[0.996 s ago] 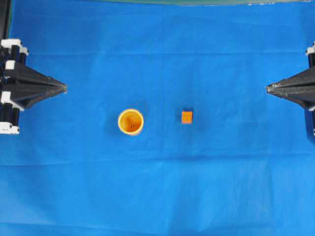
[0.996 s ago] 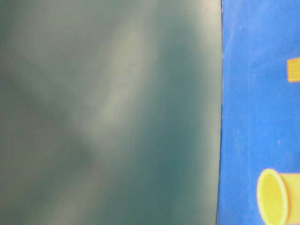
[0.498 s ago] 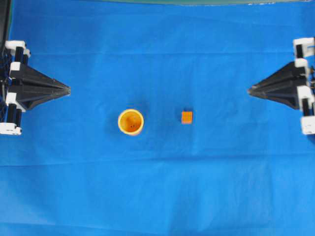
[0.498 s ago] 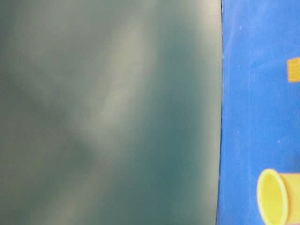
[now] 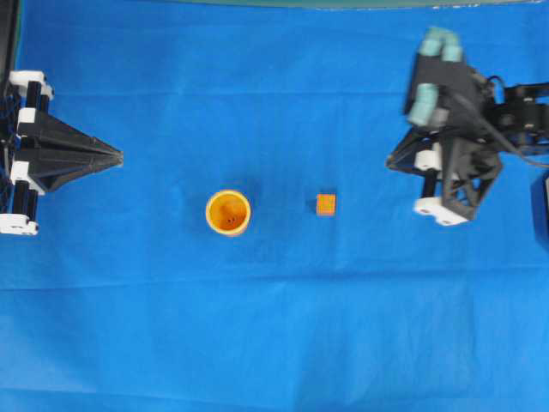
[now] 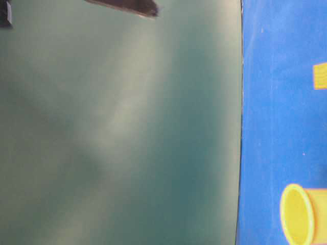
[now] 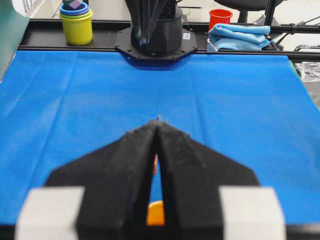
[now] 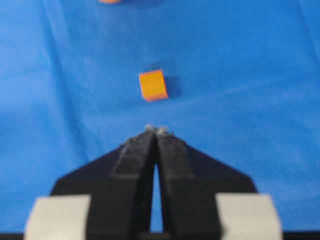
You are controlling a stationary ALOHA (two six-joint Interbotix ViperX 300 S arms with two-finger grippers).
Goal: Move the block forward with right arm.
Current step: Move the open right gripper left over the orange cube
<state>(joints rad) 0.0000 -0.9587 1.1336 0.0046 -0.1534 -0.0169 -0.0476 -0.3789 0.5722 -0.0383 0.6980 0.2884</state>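
One small orange cube block (image 8: 153, 85) is seen on the blue cloth (image 5: 274, 326), just ahead of the closed, empty right black two-finger gripper (image 8: 156, 131).

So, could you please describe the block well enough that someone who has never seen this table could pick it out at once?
Look at the blue cloth covering the table; only two small orange things sit near its middle. The block is the one nearer the right arm, just in front of its closed pincer in the wrist view. Unlike the round, hollow cup beside it, it is a smaller solid cube.
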